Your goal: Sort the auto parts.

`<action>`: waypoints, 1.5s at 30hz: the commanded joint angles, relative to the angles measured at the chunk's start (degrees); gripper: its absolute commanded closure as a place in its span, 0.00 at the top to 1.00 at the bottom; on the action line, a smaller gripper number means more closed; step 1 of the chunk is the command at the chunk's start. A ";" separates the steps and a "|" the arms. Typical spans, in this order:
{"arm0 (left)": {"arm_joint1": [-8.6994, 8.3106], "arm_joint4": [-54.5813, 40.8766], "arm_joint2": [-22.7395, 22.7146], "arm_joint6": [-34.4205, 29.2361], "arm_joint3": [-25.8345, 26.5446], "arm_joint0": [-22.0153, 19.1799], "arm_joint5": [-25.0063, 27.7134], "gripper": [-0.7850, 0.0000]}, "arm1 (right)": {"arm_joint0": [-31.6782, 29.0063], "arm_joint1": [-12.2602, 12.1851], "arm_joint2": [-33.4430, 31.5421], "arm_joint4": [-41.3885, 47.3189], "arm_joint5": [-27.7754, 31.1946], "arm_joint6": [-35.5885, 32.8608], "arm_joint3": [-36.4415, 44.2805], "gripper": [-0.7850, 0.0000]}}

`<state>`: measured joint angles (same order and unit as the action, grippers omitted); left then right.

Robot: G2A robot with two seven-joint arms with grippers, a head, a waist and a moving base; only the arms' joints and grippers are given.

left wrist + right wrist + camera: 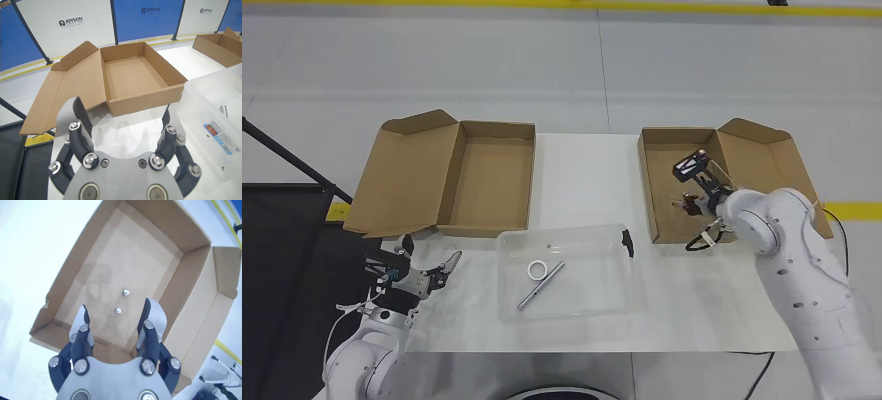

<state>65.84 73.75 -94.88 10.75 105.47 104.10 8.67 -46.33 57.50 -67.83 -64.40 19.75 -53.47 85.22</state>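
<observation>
The right gripper [115,304], spread and empty, hangs over the right brown cardboard box [181,279] holding two silver bolts [126,292]. The left gripper [122,103], spread, sits beside the clear plastic bin [562,232]. Likely risk: the bin's slim metal rod [540,287] rolling from a pinch.

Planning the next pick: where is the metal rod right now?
In the top view the metal rod lies in the left half of the clear bin, close beside the white ring.

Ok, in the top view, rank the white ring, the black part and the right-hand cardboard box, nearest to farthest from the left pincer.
1. White ring, at the end of the clear bin nearest the left pincer.
2. Black part, at the bin's far corner.
3. Right-hand cardboard box, beyond the bin.
</observation>
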 commanded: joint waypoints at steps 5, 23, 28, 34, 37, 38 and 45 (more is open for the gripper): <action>0.00 0.00 0.00 0.00 0.00 0.00 0.00 1.00 | -6.81 -1.41 -6.69 3.26 7.31 8.57 12.63 1.00; -1.00 10.75 1.44 -10.74 13.34 -4.88 13.01 1.00 | -28.83 -4.17 -23.80 4.18 26.93 29.56 32.26 1.00; -1.27 17.07 6.43 -16.99 17.19 -8.29 17.93 1.00 | -35.00 -4.36 -28.21 2.16 27.87 35.25 33.21 1.00; -1.28 17.69 8.43 -19.01 18.31 -9.53 19.77 1.00 | -37.33 -4.38 -29.80 1.01 27.84 37.30 33.08 1.00; -1.28 17.69 8.43 -19.01 18.31 -9.53 19.77 1.00 | -37.33 -4.38 -29.80 1.01 27.84 37.30 33.08 1.00; -1.28 17.69 8.43 -19.01 18.31 -9.53 19.77 1.00 | -37.33 -4.38 -29.80 1.01 27.84 37.30 33.08 1.00; -1.58 13.62 7.14 -23.03 19.30 -9.19 23.99 1.00 | -37.33 -4.38 -29.80 1.01 27.84 37.30 33.08 1.00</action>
<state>64.34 87.64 -87.50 -10.22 124.37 95.16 31.60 -83.66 53.11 -97.63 -63.38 47.58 -16.17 118.30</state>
